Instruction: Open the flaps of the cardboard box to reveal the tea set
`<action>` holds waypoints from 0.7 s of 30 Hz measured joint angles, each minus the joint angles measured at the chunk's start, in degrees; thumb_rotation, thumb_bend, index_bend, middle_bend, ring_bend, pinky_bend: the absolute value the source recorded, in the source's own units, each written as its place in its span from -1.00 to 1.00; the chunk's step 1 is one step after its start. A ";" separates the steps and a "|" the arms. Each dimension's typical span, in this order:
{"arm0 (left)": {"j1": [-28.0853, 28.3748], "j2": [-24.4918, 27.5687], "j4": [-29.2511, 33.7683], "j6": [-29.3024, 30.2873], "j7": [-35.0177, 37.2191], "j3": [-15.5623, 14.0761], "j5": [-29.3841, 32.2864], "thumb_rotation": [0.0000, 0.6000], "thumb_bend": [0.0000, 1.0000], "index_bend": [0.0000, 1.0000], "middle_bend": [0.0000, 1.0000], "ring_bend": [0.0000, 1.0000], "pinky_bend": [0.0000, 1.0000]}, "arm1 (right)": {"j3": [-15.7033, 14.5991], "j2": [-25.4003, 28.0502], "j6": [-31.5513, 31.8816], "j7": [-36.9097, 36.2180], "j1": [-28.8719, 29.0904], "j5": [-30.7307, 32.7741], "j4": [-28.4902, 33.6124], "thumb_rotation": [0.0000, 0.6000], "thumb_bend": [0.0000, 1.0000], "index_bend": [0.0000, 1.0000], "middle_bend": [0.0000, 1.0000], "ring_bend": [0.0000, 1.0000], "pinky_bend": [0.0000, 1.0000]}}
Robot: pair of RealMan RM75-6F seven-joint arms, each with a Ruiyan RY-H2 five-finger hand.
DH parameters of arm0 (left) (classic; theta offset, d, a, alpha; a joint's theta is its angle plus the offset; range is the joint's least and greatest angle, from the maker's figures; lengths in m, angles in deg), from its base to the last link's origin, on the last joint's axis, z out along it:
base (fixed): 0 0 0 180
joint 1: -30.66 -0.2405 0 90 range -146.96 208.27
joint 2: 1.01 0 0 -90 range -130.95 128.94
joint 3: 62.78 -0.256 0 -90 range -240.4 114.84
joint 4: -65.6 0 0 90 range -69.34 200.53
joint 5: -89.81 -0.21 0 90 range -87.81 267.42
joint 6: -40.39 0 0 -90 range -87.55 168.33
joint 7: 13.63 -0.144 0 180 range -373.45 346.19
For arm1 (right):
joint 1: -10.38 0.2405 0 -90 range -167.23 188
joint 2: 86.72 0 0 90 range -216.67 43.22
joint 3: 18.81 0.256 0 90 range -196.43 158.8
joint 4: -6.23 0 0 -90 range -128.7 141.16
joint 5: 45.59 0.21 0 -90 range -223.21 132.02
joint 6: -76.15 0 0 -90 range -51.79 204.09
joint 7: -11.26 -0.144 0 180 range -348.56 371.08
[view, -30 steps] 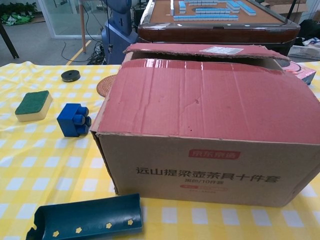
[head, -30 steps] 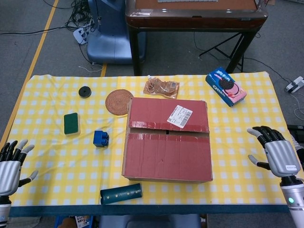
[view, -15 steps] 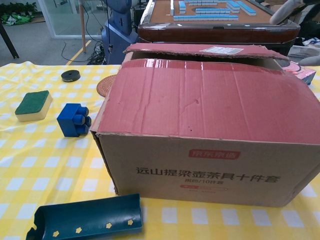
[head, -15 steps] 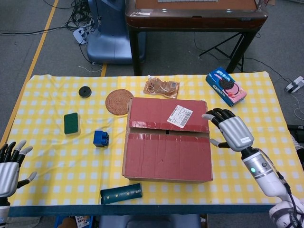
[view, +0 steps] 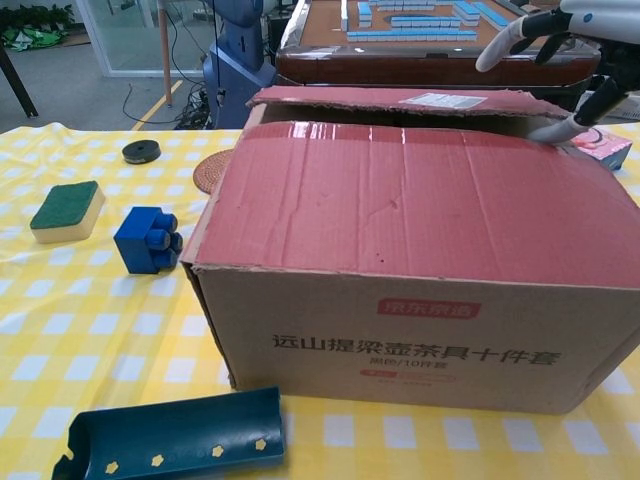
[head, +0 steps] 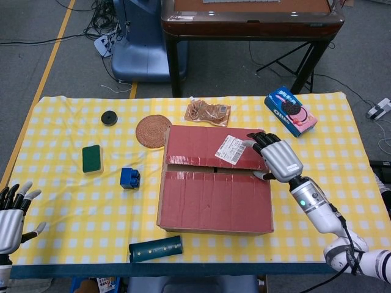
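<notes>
Cardboard box point(head: 215, 183) at centre of the checked surface point(head: 73, 201), long axis running left–right, both top flaps down. Far flap point(head: 214, 146) (the one with the shipping label) sits slightly proud of the near flap point(head: 214, 198) in chest view, a dark gap visible at the seam between them. Right hand point(head: 275, 157) over the right end of the far flap, at the box's far right corner — fingers point(view: 510, 38) spread and curved above the flap, thumb point(view: 560, 128) reaching down toward the seam edge; holding nothing. Contact with the cardboard not certain from either view; thumb tip looks at or just beside the flap edge. Left hand point(head: 11, 213) well apart at the near left corner of the surface, fingers apart, empty. Right hand clearly the nearer one. Judged: next move turns on hooking the far flap's seam edge, which lies just below and left of the right hand, then lifting it away from the robot. Tea set not visible.
</notes>
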 measured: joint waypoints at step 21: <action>-0.06 0.06 0.24 0.16 -0.25 0.11 -0.07 1.00 -0.59 -0.45 -0.79 -0.90 -1.00 | 6.87 0.24 2.97 -1.58 5.40 4.53 -5.72 1.00 -0.68 -0.57 -0.70 -0.74 -0.61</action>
